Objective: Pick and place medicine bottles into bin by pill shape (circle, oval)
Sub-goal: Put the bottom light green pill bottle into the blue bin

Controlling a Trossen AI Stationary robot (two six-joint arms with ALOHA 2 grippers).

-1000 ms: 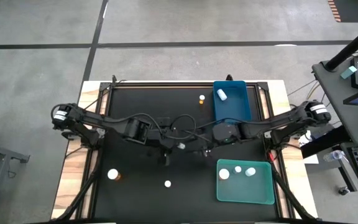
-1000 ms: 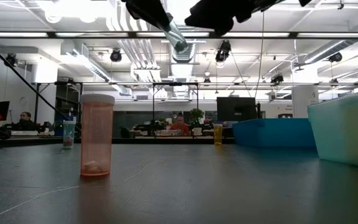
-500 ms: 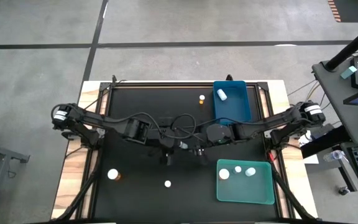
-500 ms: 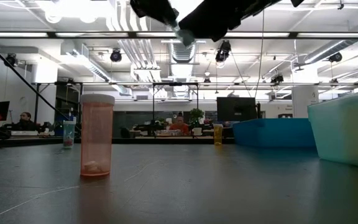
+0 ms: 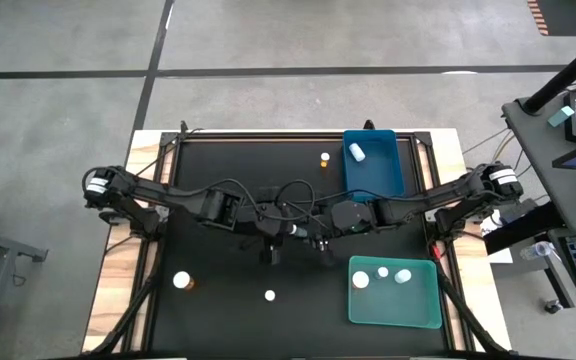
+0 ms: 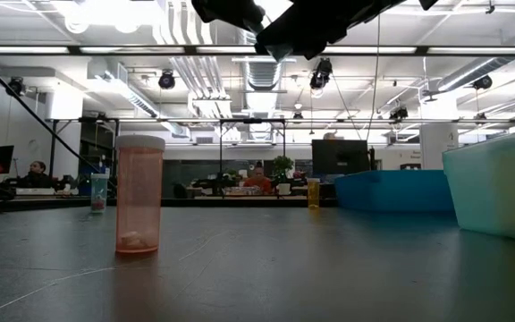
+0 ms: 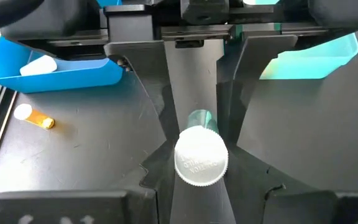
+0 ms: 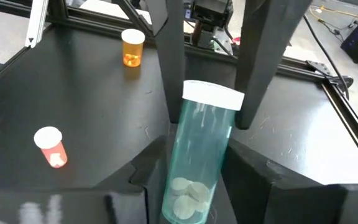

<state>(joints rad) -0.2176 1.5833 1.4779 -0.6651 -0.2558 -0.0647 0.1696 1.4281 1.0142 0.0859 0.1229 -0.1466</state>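
A clear teal medicine bottle (image 5: 295, 231) with a white cap and round pills in its base hangs in the air over the table's middle, between my two grippers. My left gripper (image 5: 286, 231) is shut on its cap end. My right gripper (image 5: 311, 236) faces it from the right, open. Its fingers stand on either side of the bottle's base half (image 8: 188, 186); I cannot see them touching it. The low view shows both grippers high above the table (image 6: 266, 22), with the bottle almost hidden between them. My left gripper pinches the bottle just below its white cap (image 8: 211, 98) between its two fingers (image 8: 166, 56). The fingers come level from the table's left and lie along the bottle. The bottle is lifted clear, cap toward my left wrist (image 7: 201, 155), base pointing at my right gripper.
A blue bin (image 5: 371, 163) at the far right holds one bottle. A teal bin (image 5: 394, 292) at the near right holds three. Loose bottles stand at the near left (image 5: 182, 282), near the front middle (image 5: 269, 295) and beside the blue bin (image 5: 325, 158).
My right gripper has moved toward the table's left, up to the bottle, until its fingers flank the base. My left gripper has kept its hold and stayed nearly in place, and the bottle has levelled out a little.
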